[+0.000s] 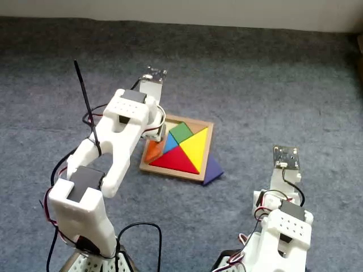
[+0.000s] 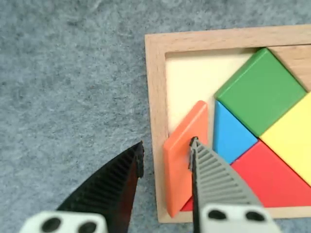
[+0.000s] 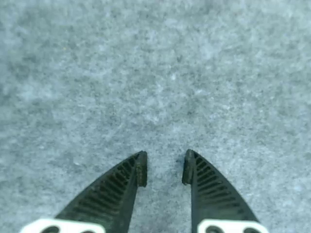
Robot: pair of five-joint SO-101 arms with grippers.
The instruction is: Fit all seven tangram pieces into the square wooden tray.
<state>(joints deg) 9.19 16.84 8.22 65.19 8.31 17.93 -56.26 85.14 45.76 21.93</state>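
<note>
The square wooden tray (image 2: pixel 155 97) holds a green square (image 2: pixel 261 90), a small blue triangle (image 2: pixel 232 136), a yellow triangle (image 2: pixel 291 145) and a red triangle (image 2: pixel 272 182). An orange parallelogram (image 2: pixel 182 160) lies tilted, its outer edge up on the tray's rim and the rest inside. My left gripper (image 2: pixel 166 154) stands open above it, the black finger outside the rim, the grey finger (image 2: pixel 209 170) over the orange piece. In the high view a dark purple triangle (image 1: pixel 212 169) sticks out beside the tray (image 1: pixel 176 173). My right gripper (image 3: pixel 165 167) is open over bare carpet.
Grey carpet covers the whole work surface. The left arm (image 1: pixel 122 136) hangs over the tray's left side, and the right arm (image 1: pixel 283 187) stands well to the tray's right. A bare corner of the tray floor (image 2: pixel 194 77) lies beyond the orange piece.
</note>
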